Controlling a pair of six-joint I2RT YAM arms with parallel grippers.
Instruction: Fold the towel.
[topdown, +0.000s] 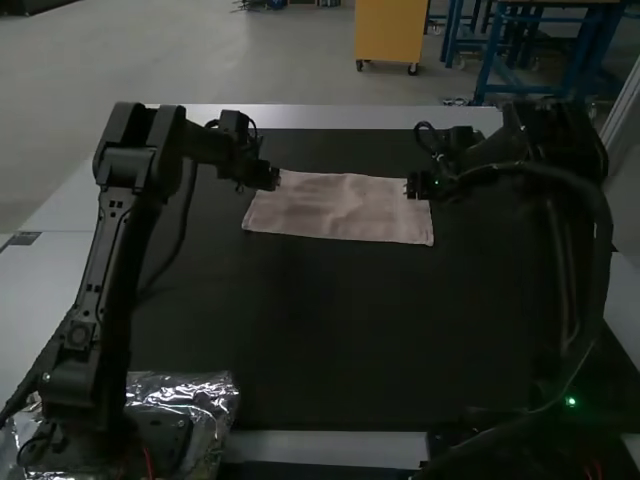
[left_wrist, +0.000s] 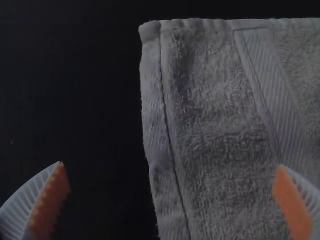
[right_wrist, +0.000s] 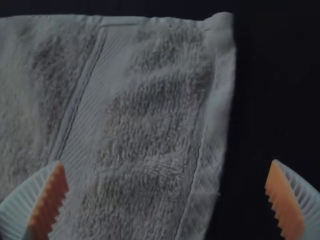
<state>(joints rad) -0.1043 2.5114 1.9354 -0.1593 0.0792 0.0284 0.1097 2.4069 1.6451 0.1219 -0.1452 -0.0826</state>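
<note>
The high view takes in the whole oblong of pale pinkish terry towel (topdown: 340, 210), lying flat on the black mat (topdown: 340, 330) that covers much of the pale grey tabletop (topdown: 300, 115), in the mat's far part. There the left pincer (topdown: 270, 180) is at the towel's far left corner and the right pincer (topdown: 412, 186) at its far right corner. The left wrist view brings out how the left pincer (left_wrist: 171, 167) stands: wide open, gripping nothing, one orange pad over dark mat beyond the towel's edge, the other over the cloth. The right wrist view has the right pincer (right_wrist: 167, 164) wide apart and empty too, likewise straddling an edge.

Nearer than the towel and off to its left, crinkled clear-silver plastic wrapping (topdown: 210, 390) lies about the foot of the black left arm (topdown: 100, 260). The black right arm (topdown: 560, 130) stands to the towel's right, a small green light (topdown: 571, 402) glowing low on it. In the high view the pincers partly hide the towel's far corners.

Close up, the towel is looped and nubbly, with a stitched hem (left_wrist: 167, 110) and a smooth, ribbed woven band (left_wrist: 272, 90) inward of it. Soft ripples cross its surface; how many layers it has, I cannot tell.
</note>
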